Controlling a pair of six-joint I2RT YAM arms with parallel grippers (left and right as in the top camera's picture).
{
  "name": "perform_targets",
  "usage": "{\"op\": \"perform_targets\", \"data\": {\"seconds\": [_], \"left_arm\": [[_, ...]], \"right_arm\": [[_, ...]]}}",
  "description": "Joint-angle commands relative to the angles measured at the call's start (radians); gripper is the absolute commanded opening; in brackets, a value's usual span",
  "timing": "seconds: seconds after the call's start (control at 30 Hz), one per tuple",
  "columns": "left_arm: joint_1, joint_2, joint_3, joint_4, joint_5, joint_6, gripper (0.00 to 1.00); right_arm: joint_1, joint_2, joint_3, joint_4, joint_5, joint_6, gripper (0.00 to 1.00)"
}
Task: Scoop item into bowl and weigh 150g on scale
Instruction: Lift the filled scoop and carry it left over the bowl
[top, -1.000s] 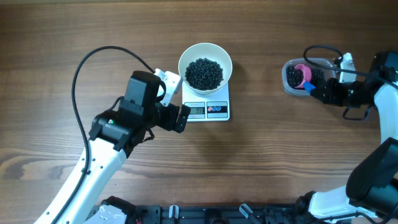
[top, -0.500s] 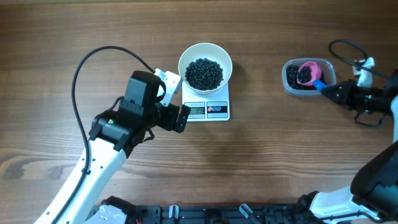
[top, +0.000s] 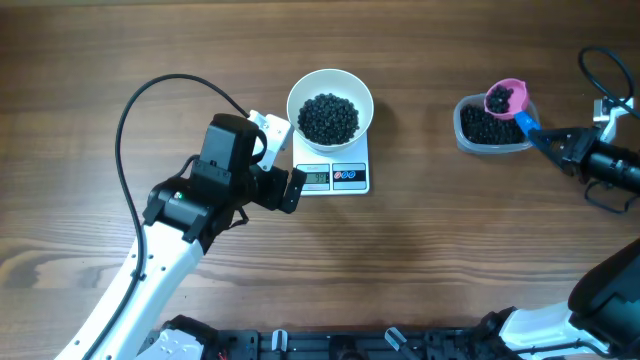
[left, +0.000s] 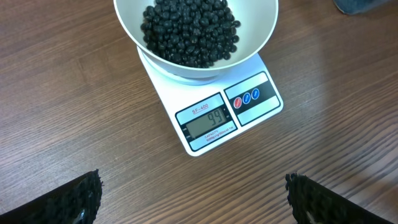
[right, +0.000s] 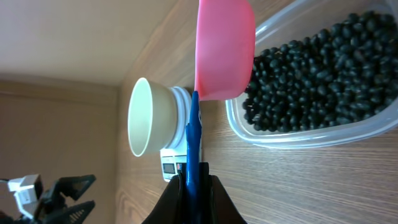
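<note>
The white bowl (top: 330, 103) (left: 196, 37) stands on the white scale (top: 333, 176) (left: 227, 115) and holds a heap of black beads (top: 328, 117) (left: 189, 31). My left gripper (top: 280, 160) (left: 194, 199) hangs open just left of the scale, nothing between its fingers. At the right, my right gripper (top: 552, 140) (right: 194, 186) is shut on the blue handle of a pink scoop (top: 505, 97) (right: 224, 50). The scoop carries black beads and hangs over the clear tub (top: 472, 143) (right: 298, 140) of beads.
A black cable (top: 150, 95) loops over the table behind the left arm. The right arm's cable (top: 600, 70) curls at the far right edge. Brown wooden tabletop (top: 420, 240) surrounds everything.
The right gripper has drawn back to the right, lifting the pink scoop with beads out of the tub to its upper right rim. The left arm has not moved.
</note>
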Motion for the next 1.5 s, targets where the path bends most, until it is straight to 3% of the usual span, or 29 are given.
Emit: {"op": "perform_targets", "data": {"seconds": [0.0, 0.37, 0.6, 0.77, 0.87, 0.97, 1.03, 1.27, 1.47], "left_arm": [[0.004, 0.0, -0.002, 0.002, -0.002, -0.006, 1.0], [0.004, 0.0, -0.002, 0.002, -0.002, -0.006, 1.0], [0.004, 0.0, -0.002, 0.002, -0.002, -0.006, 1.0], [0.004, 0.0, -0.002, 0.002, -0.002, -0.006, 1.0], [0.004, 0.0, -0.002, 0.002, -0.002, -0.006, 1.0], [0.004, 0.0, -0.002, 0.002, -0.002, -0.006, 1.0], [0.004, 0.0, -0.002, 0.002, -0.002, -0.006, 1.0], [0.004, 0.0, -0.002, 0.002, -0.002, -0.006, 1.0], [0.004, 0.0, -0.002, 0.003, -0.002, -0.006, 1.0]], "right_arm": [[-0.004, 0.012, 0.003, -0.014, -0.069, -0.001, 0.04], [0.042, 0.012, 0.003, -0.064, -0.204, -0.001, 0.04], [0.251, 0.012, 0.003, -0.015, -0.26, 0.029, 0.04], [0.453, 0.012, 0.003, 0.167, -0.259, 0.202, 0.04], [0.565, 0.012, 0.003, 0.306, -0.159, 0.315, 0.04], [0.665, 0.012, 0.003, 0.365, 0.099, 0.343, 0.04], [0.737, 0.012, 0.003, 0.396, 0.214, 0.305, 0.04], [0.852, 0.0, 0.008, 0.535, 0.259, 0.283, 0.04], [0.911, -0.082, 0.01, 0.539, 0.455, 0.144, 0.04]]}}
